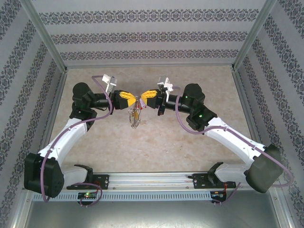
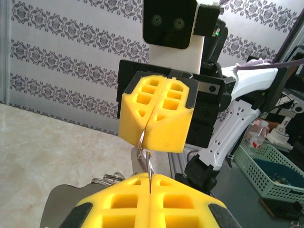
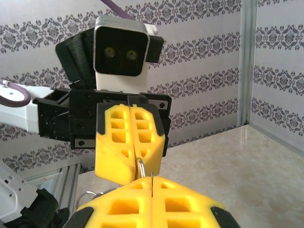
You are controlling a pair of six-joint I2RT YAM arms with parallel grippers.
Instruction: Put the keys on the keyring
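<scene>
The keyring is pinched from both sides, above the middle of the surface.
Your left end effector and right end effector meet tip to tip, each with its fingers closed tight on the thin loop; the keys dangle below them.

The counter is pale beige, mottled like stone; a metal rail with 2 arm bases lies along its near edge.

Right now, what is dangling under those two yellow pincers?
The keyring with its keys hangs beneath the left pincer and right pincer. Its top is hidden, pinched between them.
</scene>
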